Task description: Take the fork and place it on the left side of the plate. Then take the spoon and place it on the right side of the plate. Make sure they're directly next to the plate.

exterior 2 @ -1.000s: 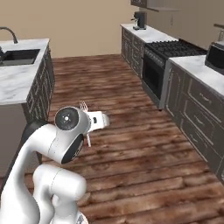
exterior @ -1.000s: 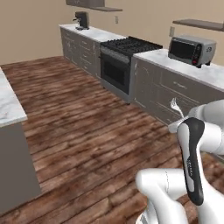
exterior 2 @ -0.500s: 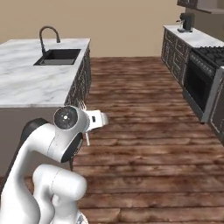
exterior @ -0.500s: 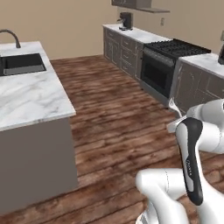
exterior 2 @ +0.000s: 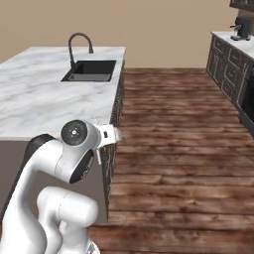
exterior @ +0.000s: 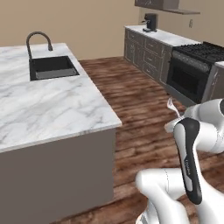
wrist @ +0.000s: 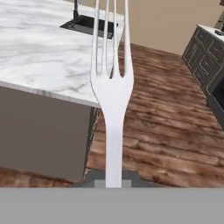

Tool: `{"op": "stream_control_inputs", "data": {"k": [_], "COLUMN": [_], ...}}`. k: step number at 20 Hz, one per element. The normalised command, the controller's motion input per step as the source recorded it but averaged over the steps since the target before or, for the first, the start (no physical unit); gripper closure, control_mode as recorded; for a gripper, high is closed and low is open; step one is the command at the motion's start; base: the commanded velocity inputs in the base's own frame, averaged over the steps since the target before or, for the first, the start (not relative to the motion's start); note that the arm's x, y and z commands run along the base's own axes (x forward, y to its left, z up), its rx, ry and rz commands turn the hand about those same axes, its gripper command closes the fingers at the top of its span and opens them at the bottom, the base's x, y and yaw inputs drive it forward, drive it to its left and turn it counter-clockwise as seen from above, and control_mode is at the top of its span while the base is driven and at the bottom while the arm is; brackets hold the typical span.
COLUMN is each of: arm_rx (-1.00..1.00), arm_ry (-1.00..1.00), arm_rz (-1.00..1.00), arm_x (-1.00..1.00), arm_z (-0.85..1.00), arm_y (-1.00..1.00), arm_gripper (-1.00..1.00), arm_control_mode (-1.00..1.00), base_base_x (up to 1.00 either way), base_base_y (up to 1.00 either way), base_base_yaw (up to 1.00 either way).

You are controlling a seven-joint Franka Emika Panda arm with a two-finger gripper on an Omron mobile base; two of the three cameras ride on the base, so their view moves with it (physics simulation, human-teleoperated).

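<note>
I count one fork here, one sink with one curved dark tap, one marble island, one stove and one coffee machine on the far counter.

The fork is held by the pincer, which is closed partway along its handle. In the hand view the fork rises straight up from between the two dark finger tips, prongs away from the hand, and I can count four prongs — their tips are cut off by the top edge of the picture. The handle's end sticks out past the fingers, below the hand. Behind the fork lies the white marble top of the island, with the sink at its far end, and the brown wooden floor to the right.

From the left base view the fork is only a thin pale shape standing above the arm's wrist, too small to make out the prongs. From the right base view the pincer itself is hard to see — it sits behind the round joint of the arm, close to the near corner of the island, and only a small white part of the hand sticks out there. The stove is cut off at the right edge of the left base view.
</note>
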Motion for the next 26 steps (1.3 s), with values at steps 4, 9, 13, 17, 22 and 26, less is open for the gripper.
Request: {"op": "stream_control_inputs", "data": {"k": [4, 9, 13, 17, 22, 26], "arm_rx": [0.00, 0.00, 0.00, 0.00, 0.00, 0.00], "arm_ry": [0.00, 0.00, 0.00, 0.00, 0.00, 0.00], "arm_rz": [0.00, 0.00, 0.00, 0.00, 0.00, 0.00], "arm_x": [0.00, 0.00, 0.00, 0.00, 0.00, 0.00], "arm_z": [0.00, 0.00, 0.00, 0.00, 0.00, 0.00], "arm_y": [0.00, 0.00, 0.00, 0.00, 0.00, 0.00], "arm_gripper": [1.00, 1.00, 1.00, 1.00, 1.00, 1.00], "arm_control_mode": [1.00, 1.00, 1.00, 1.00, 1.00, 1.00], "base_base_x": [0.12, 0.17, 0.21, 0.20, 0.10, 0.10], "base_base_y": [1.00, 1.00, 1.00, 1.00, 1.00, 1.00], "base_base_yaw": [0.02, 0.00, 0.00, 0.00, 0.00, -0.01]}}
